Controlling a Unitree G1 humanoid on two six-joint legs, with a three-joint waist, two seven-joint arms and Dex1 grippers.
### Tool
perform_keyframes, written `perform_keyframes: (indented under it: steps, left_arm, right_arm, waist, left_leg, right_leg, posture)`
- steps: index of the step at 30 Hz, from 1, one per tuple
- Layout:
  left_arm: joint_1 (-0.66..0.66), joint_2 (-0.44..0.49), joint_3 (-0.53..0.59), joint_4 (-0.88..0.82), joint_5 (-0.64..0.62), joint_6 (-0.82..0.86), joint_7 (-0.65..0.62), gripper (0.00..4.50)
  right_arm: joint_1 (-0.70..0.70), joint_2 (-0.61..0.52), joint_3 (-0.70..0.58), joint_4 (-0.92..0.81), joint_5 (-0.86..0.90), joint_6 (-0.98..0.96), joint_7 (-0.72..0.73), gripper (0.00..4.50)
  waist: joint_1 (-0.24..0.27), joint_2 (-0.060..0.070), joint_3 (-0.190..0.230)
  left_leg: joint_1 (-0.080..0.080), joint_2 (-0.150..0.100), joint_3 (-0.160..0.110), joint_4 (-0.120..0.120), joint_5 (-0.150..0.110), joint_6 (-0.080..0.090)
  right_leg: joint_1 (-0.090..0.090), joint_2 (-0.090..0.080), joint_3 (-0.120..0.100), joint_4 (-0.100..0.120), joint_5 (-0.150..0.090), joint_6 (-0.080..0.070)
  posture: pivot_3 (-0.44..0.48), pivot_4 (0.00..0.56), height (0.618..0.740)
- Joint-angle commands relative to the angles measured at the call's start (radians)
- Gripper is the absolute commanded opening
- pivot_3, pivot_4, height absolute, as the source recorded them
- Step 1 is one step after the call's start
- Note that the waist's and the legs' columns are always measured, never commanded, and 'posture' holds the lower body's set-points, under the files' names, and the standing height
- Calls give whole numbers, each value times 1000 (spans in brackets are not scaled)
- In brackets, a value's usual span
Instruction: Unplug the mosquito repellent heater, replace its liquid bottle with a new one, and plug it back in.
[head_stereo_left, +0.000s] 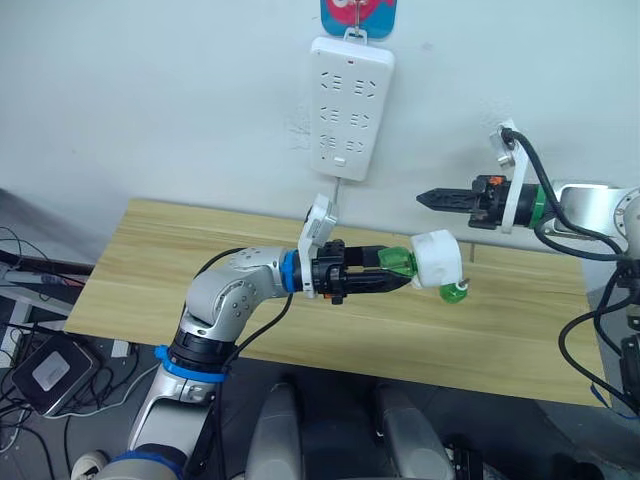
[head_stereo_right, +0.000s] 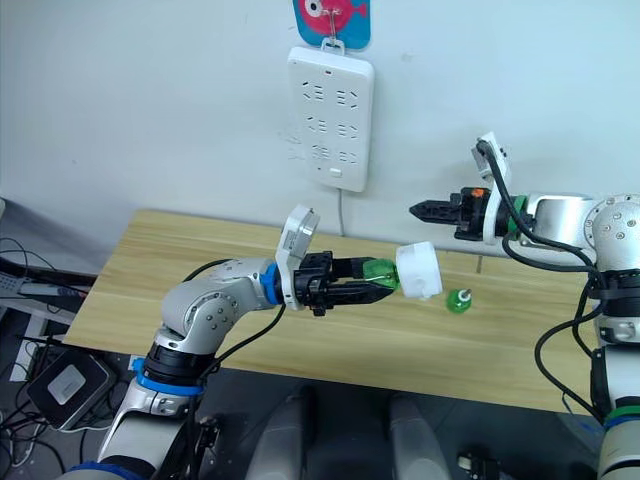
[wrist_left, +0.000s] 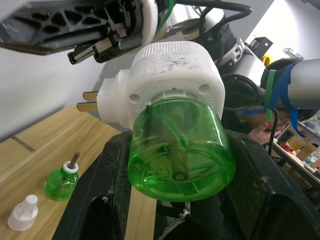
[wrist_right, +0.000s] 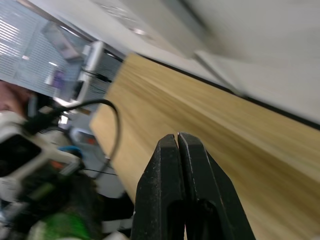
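A: Where's the mosquito repellent heater (head_stereo_left: 437, 259)?

B: In the air above the wooden table (head_stereo_left: 200, 270), screwed onto a green liquid bottle (wrist_left: 179, 145) clamped in the left gripper (head_stereo_left: 385, 271). Right gripper (head_stereo_left: 432, 199) pinched together, empty.

A: Handling?

B: Probably light, slick plastic; I'd grip the white body, clear of the prongs (wrist_left: 89, 100)

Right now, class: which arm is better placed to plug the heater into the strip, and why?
Left, probably. The left gripper is shut on the green bottle screwed into the heater, just below the strip. The right gripper is shut and empty.
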Motion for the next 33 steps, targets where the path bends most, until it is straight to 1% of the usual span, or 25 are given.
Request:
perform_keyframes:
  steps: [1,7,10,15,19,23,25,30,33]
  left_arm:
    - [-2,-2,16,-47,-34,5,-10,2257]
    - [-17,-11,37,-38,-59,43,17,2257]
    - [-17,-7,38,-36,-59,48,18,2257]
    - [-33,-14,48,-21,-69,45,30,2257]
    - [-49,-21,54,5,-47,22,42,2257]
    - [-51,-24,56,24,-19,-5,58,2257]
    - [-50,-30,54,28,-8,-19,70,2257]
    - [-46,-31,35,36,18,-46,83,2257]
    - [-47,-30,31,39,20,-53,86,2257]
  right_arm:
    - [25,-9,-61,-36,-10,56,127,68]
    - [109,58,-148,-116,71,172,112,68]
    - [165,46,-173,-176,91,223,132,68]
    - [228,34,-189,-225,49,251,148,68]
    - [267,22,-217,-266,103,294,155,68]
    - [280,2,-245,-276,206,337,150,68]
    - [306,-22,-239,-295,293,334,134,68]
    - [371,-113,-174,-344,526,256,65,68]
    - [404,-152,-138,-374,603,193,13,68]
  waist:
    - [0,0,0]
    - [-2,0,0]
    - [-1,0,0]
    - [-2,0,0]
    - [-2,0,0]
    - [-1,0,0]
    - [-1,0,0]
    - [-2,0,0]
    - [-2,0,0]
  left_leg:
    - [0,0,0,0,0,0]
    - [0,0,0,1,0,0]
    - [0,0,0,1,0,0]
    - [0,0,0,1,0,0]
    - [0,0,0,1,0,0]
    - [0,0,0,1,0,0]
    - [0,0,0,1,0,0]
    - [0,-1,0,1,0,0]
    - [1,-1,0,1,0,0]
  right_leg:
    - [0,0,0,0,0,0]
    - [0,0,0,2,0,0]
    - [0,0,0,1,0,0]
    - [1,0,0,1,0,0]
    - [1,0,0,1,0,0]
    - [1,0,0,1,0,0]
    - [1,0,0,1,0,0]
    - [1,0,1,1,0,0]
    - [2,0,1,1,0,0]
  posture:
    - [-65,323,740]
    - [-63,325,740]
    - [-64,326,740]
    - [-70,327,740]
    - [-68,325,740]
    - [-67,324,740]
    - [-66,322,740]
    - [-69,318,740]
    - [-68,311,740]
